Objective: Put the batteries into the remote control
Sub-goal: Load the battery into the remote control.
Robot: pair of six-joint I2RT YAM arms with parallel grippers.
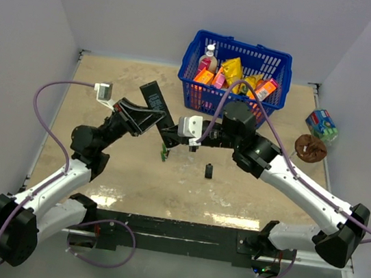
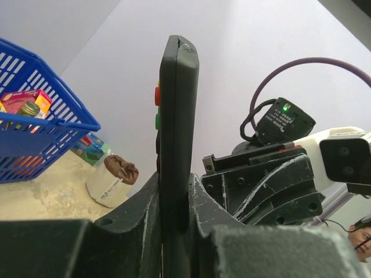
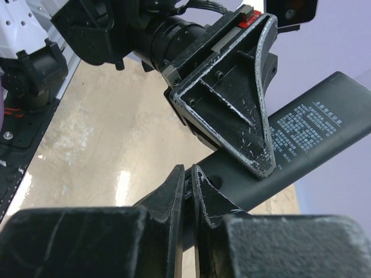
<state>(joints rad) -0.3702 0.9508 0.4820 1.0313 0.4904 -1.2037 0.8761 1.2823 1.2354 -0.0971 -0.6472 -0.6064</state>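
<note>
The black remote control [image 1: 151,96] is held off the table, tilted, in my left gripper [image 1: 153,115], which is shut on its middle. In the left wrist view the remote [image 2: 177,104] stands edge-on between the jaws of that gripper [image 2: 174,191], with coloured buttons on its left side. My right gripper [image 1: 169,140] is at the remote's near end. Its jaws [image 3: 188,174] are almost closed on something small, pressed against the remote's printed back [image 3: 313,133]. A slim green battery [image 1: 163,153] shows just under those tips. Another battery is visible beside it.
A small black piece [image 1: 208,170] lies on the table right of the grippers. A blue basket [image 1: 205,97] of packets stands at the back, also in the left wrist view [image 2: 35,116]. A brown lump [image 1: 310,148] and a blue-green box [image 1: 322,123] sit at the right.
</note>
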